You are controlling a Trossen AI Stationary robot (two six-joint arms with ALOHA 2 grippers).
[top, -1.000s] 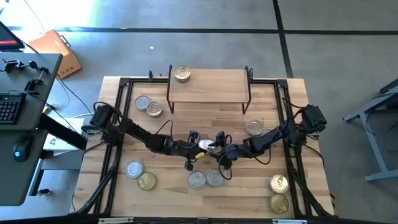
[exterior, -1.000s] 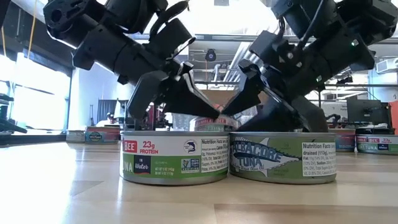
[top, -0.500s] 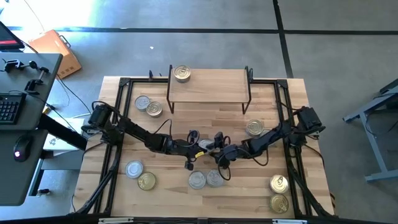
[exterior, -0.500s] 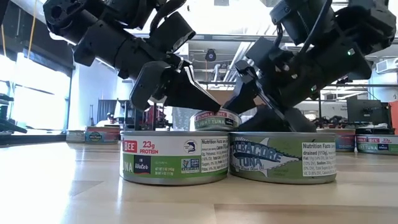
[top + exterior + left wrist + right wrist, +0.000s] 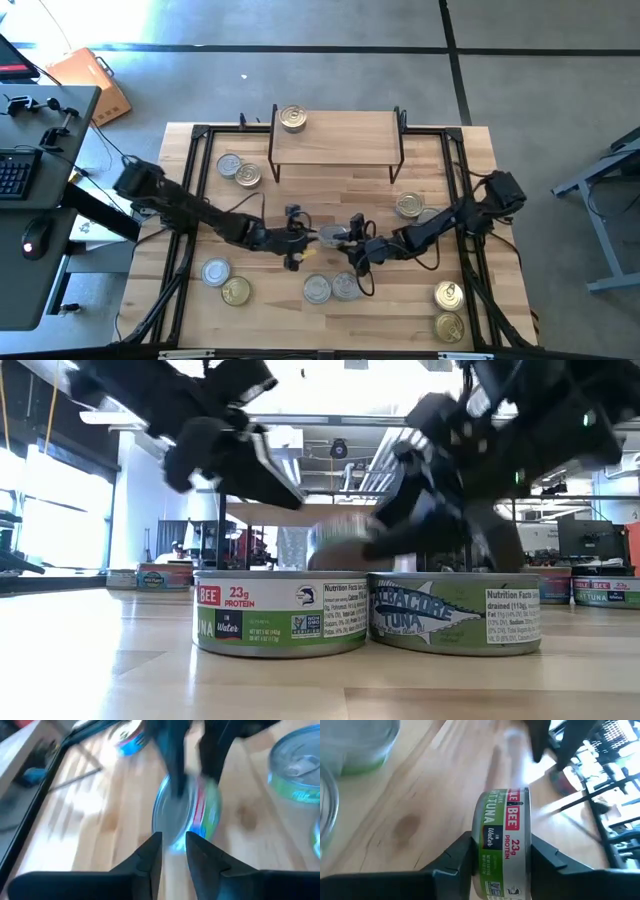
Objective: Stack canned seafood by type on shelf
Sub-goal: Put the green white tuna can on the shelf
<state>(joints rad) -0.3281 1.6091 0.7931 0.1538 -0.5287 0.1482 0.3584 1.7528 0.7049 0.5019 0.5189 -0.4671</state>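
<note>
"BEE 23g PROTEIN" on left tin, "ALBACORE TUNA" on right tin

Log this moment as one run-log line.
phase: tin handover mid-table | right gripper: shut on green-label tuna tin, held on edge | left gripper: released, fingers apart near the tin | shelf: one tin

One tin on the shelf corner, two tins side by side near the table front edge

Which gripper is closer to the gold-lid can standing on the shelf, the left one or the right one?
Left, by a small margin. The left gripper is in front of the can, almost in line with it. The right gripper is equally far forward but further toward the robot's right.
</note>
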